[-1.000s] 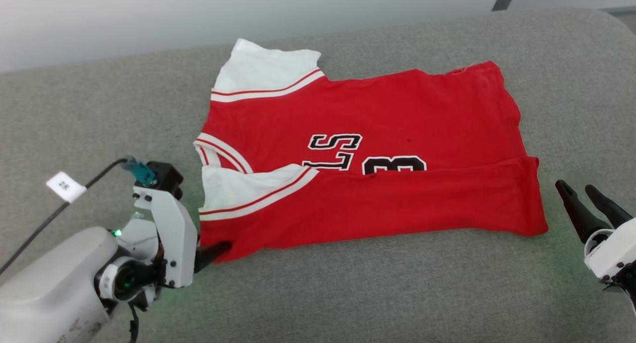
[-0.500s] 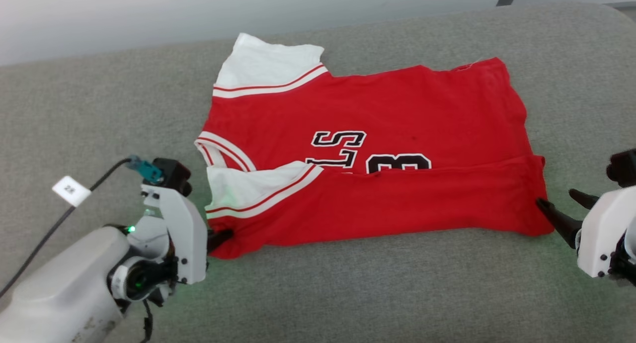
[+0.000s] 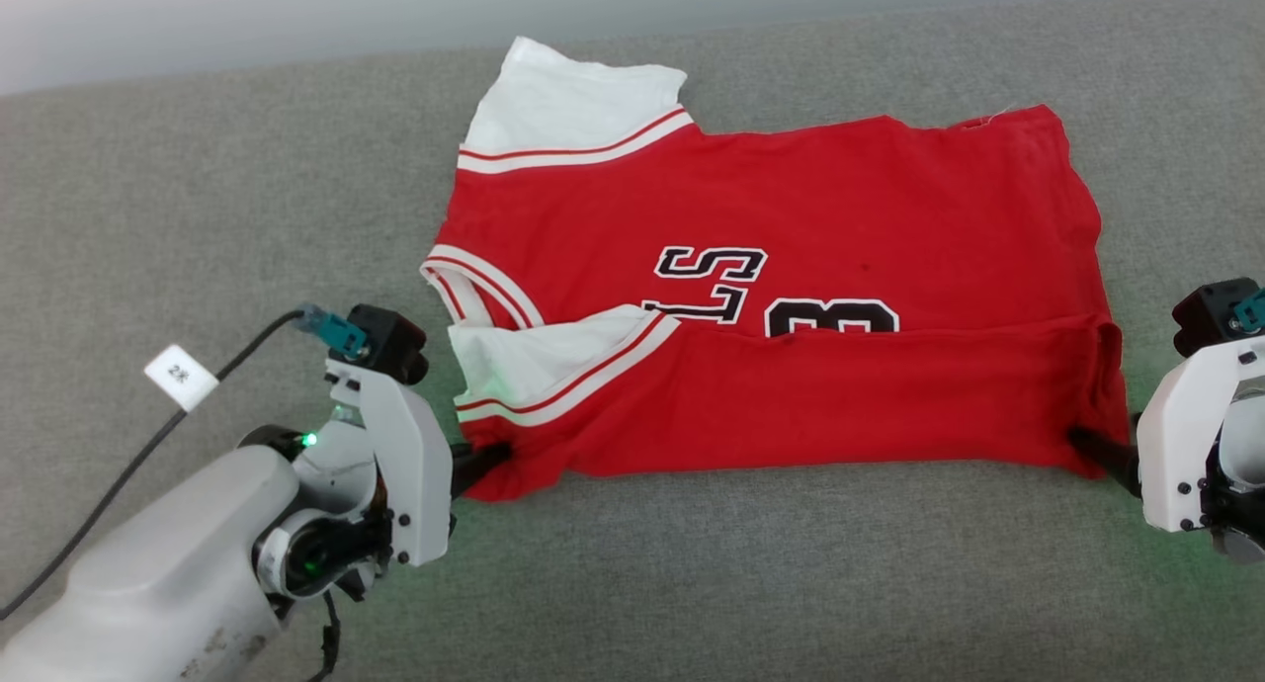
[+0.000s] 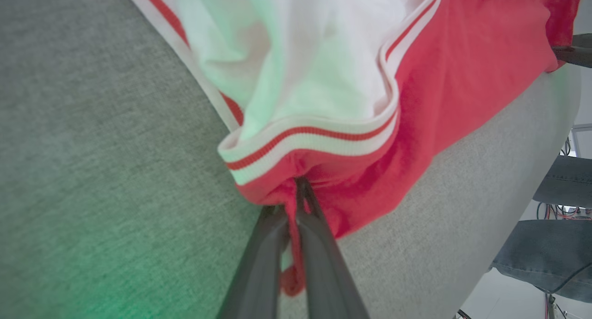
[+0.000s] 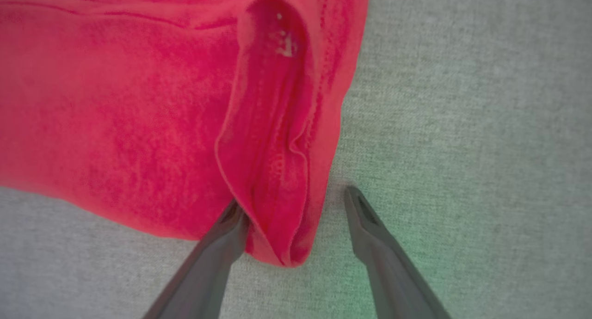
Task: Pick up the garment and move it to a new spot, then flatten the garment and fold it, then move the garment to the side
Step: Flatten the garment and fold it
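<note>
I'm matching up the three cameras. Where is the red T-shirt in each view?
Head view: T-shirt spread across the middle.
Left wrist view: top and right, corner pinched in the left gripper.
Right wrist view: upper left, corner between jaws of the open right gripper.
Shared landmark: the grey cushion beneath it.

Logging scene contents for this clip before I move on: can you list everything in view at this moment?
garment: one, red with white sleeves and black-and-white lettering, lying partly folded on the grey surface
grey surface: one, grey fabric, under everything
wall: one, pale, behind the surface
cable: one, black, carrying a white tag, running to the left arm
denim-blue shapes: two, past the surface's edge in the left wrist view; cannot tell what they are
left gripper: one, dark fingers, shut on the garment's corner below the sleeve
right gripper: one, dark fingers, open around the garment's hem corner
</note>
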Tool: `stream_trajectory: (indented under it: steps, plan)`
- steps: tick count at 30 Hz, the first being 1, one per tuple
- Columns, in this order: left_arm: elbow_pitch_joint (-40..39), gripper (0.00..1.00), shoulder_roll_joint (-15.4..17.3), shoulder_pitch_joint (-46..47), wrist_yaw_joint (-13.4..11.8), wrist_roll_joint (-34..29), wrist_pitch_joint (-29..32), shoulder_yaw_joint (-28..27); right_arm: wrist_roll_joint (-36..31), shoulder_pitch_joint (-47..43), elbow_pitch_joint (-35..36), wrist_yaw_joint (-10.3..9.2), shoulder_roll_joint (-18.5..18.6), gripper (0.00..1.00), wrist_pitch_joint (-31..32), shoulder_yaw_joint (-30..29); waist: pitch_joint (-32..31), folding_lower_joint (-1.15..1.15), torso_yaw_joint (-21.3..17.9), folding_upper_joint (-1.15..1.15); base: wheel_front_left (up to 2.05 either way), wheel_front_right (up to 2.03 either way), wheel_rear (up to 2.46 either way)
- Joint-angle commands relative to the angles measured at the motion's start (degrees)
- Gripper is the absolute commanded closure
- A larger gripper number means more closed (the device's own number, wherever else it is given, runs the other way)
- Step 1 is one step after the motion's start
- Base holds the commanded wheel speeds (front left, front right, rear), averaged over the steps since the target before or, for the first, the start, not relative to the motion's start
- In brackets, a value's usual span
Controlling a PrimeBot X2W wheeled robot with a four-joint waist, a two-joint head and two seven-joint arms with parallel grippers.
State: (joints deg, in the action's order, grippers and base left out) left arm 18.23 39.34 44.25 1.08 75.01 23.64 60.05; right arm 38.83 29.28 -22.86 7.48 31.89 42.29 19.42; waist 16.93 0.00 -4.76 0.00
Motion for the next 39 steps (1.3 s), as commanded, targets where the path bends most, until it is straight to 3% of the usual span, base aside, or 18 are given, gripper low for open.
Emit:
stream_trajectory:
  steps: [1,2,12,23,29,30,31,32,33,35,39]
  plan:
    - [0.66,1.0,-1.26,-1.26,0.34,-0.23,-0.03,0.88,0.78,-0.23,-1.31,0.02,-1.21,0.89,-0.54,1.84,-0.1,0.0,0.23,0.0,0.0,0.0,0.0]
    - [0.83,1.0,-1.42,-1.32,0.37,-0.17,-0.23,0.79,1.22,0.02,-1.95,0.02,-1.17,1.0,-0.84,2.16,-0.25,0.0,0.33,0.0,0.0,0.0,0.0]
    - [-0.13,1.0,0.11,-4.42,0.89,0.26,-4.65,-0.46,4.74,-0.63,-2.01,-0.01,2.2,1.0,-4.49,4.56,-3.28,0.0,1.52,0.0,0.0,0.0,0.0]
    - [-15.46,1.0,6.78,-14.97,-4.18,2.4,-10.45,-1.47,9.44,-7.18,3.59,-0.01,8.57,1.0,-4.67,4.88,-4.27,0.0,3.24,0.0,0.0,0.0,0.0]
    - [-21.79,1.0,8.51,-18.76,-6.49,3.73,-12.83,-2.1,11.28,-9.7,6.74,-0.01,11.08,1.0,-4.59,4.19,-4.05,0.0,3.61,0.0,0.0,0.0,0.0]
    - [-22.15,1.0,8.56,-19.19,-6.79,3.79,-13.28,-2.13,11.2,-10.05,7.02,-0.01,11.27,0.96,-5.06,3.88,-4.09,0.0,3.6,0.0,0.0,0.0,0.0]
    - [-22.37,0.96,8.64,-19.51,-7.13,3.69,-13.84,-2.29,10.95,-10.26,7.17,-0.01,11.35,0.66,-5.57,3.52,-4.16,0.0,3.61,0.0,0.0,0.0,0.0]
    - [-22.45,0.78,8.67,-19.79,-7.33,3.59,-14.5,-2.59,10.69,-10.4,7.2,-0.01,11.25,0.22,-6.21,2.95,-4.25,0.0,3.64,0.0,0.0,0.0,0.0]
    - [-22.5,0.6,8.72,-19.95,-7.61,3.62,-15.21,-2.9,10.6,-10.59,7.27,-0.01,11.03,0.0,-6.76,2.24,-4.34,0.0,3.67,0.0,0.0,0.0,0.0]
    - [-22.74,0.02,9.13,-20.03,-7.87,3.44,-16.66,-3.8,10.14,-11.1,7.78,-0.01,10.92,0.0,-8.47,0.66,-4.5,0.0,3.72,0.0,0.0,0.0,0.0]
    - [-23.32,0.0,10.58,-19.82,-8.92,3.41,-20.41,-6.65,8.94,-11.79,9.5,-0.01,10.12,0.0,-14.3,-4.21,-4.56,0.0,3.74,0.0,0.0,0.0,0.0]
